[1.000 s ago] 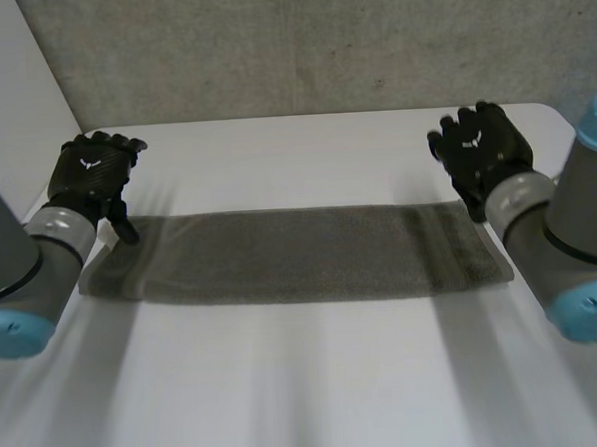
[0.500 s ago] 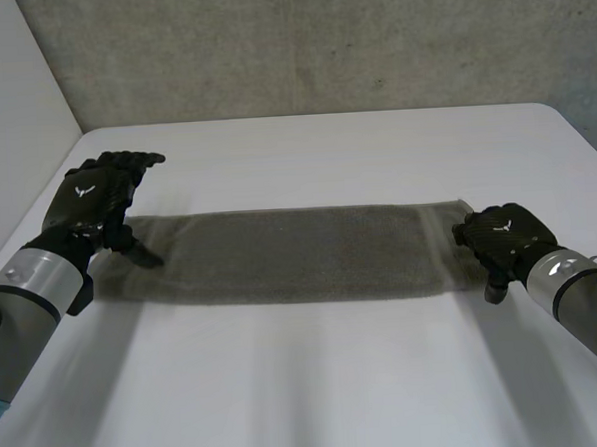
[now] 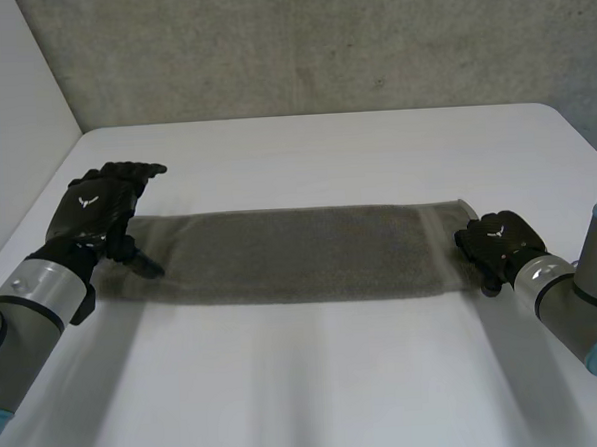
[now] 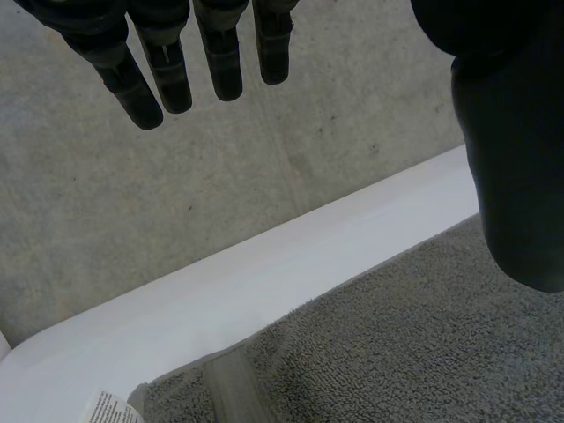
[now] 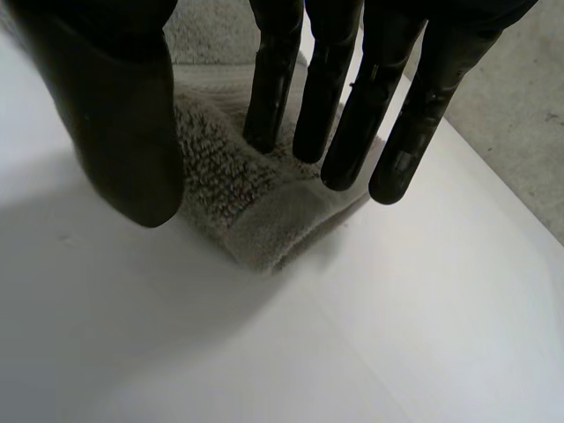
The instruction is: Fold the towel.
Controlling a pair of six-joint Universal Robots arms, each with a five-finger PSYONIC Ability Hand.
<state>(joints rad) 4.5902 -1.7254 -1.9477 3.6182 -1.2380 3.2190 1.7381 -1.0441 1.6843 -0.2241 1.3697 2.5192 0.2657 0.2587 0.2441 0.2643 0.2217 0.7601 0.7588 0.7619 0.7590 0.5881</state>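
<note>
Towel [image 3: 310, 253], long grey terry strip, mostly flat, smooth white table [image 3: 337, 382]

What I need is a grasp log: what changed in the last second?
The right hand dropped toward the robot onto the towel's right end, fingers touching its corner. The left hand eased in over the left end, open. The towel bunched up at its right end.

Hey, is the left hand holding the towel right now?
No, the left hand has straight fingers held off the towel, and nothing is pinched against its thumb.
</note>
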